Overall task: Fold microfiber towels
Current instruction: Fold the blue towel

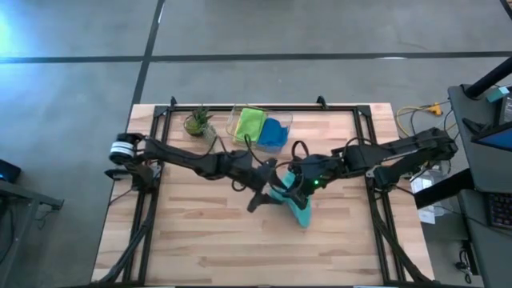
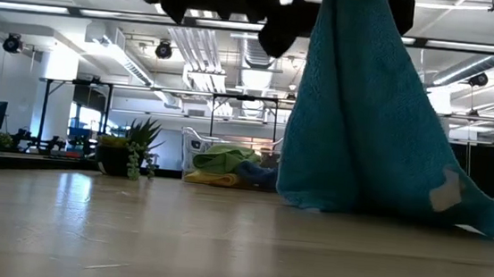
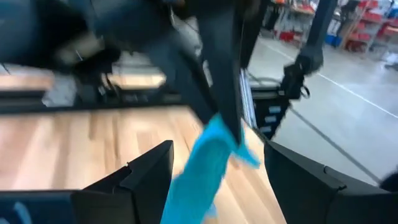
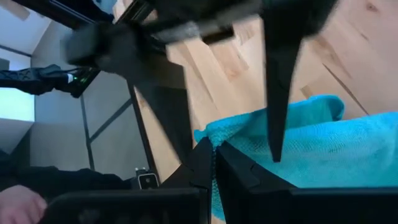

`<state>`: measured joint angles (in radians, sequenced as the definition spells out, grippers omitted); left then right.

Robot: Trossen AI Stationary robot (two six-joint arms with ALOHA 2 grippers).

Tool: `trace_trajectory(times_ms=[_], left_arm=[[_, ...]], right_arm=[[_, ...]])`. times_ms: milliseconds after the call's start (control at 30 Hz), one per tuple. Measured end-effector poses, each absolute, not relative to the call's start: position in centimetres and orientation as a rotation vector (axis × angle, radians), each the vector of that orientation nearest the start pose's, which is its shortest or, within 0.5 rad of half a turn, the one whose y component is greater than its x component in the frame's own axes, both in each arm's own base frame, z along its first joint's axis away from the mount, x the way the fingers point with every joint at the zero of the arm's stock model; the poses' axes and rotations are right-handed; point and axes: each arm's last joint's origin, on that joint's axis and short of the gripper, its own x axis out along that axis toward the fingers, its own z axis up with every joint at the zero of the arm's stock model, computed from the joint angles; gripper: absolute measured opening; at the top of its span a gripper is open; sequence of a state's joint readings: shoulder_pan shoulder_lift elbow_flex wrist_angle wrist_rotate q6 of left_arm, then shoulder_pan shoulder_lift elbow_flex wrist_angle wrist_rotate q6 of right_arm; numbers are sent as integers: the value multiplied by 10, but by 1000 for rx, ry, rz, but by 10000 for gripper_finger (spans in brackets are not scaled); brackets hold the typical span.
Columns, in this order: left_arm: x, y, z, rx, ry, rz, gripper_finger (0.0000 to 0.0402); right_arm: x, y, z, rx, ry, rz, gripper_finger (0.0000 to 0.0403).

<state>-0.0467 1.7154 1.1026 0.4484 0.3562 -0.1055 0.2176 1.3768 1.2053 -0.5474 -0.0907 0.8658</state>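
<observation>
**Ana:** High view first. Where is the teal towel (image 1: 294,203)?

**Ben:** Near the middle of the table (image 1: 200,248), well in front of the clear bin (image 1: 240,120). Both arms reach in and meet over it. The right gripper (image 1: 290,186) sits right at the towel's upper end; the left gripper (image 1: 264,188) is just beside it, on the side away from the towel's trailing tip.

**Ana:** And the other towels?

**Ben:** The lime green towel (image 1: 250,122) and the dark blue towel (image 1: 274,132) lie in the bin, next to the potted plant (image 1: 198,122).

**Ana:** Low view?

**Ben:** The teal towel (image 2: 365,122) hangs down like a tent from dark hardware above, its lower edge resting on the table (image 2: 220,244). Behind it the bin (image 2: 193,156) shows, with a yellow towel (image 2: 208,178) under the green one.

**Ana:** Left wrist view?

**Ben:** The left gripper's fingers (image 3: 146,177) stand wide apart, with a strip of teal towel (image 3: 202,168) between them but not pinched.

**Ana:** Right wrist view?

**Ben:** The right gripper (image 4: 214,163) has its fingers pressed together, clamped on the edge of the teal towel (image 4: 323,155).
</observation>
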Motion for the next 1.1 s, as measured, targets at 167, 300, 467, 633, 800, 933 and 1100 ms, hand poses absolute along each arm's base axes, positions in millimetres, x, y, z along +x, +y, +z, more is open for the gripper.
trace_trajectory(times_ms=[167,300,467,633,800,933,1100], left_arm=[[386,-32,241,-151,317,-415,235],[382,-31,229,-141,418,-363,235],[380,-30,217,-122,475,-338,235],[376,-29,206,-125,566,-305,233],[375,-29,194,-134,632,-296,192],[374,-29,188,-136,668,-295,113],[369,-28,186,-137,705,-291,11]], right_arm=[[284,66,320,769,786,-21,9],[278,64,326,772,763,-10,9],[271,63,334,775,736,4,9],[265,61,341,776,712,10,9],[264,61,342,776,705,10,9],[264,61,342,772,706,12,9],[262,61,341,749,726,9,9]])
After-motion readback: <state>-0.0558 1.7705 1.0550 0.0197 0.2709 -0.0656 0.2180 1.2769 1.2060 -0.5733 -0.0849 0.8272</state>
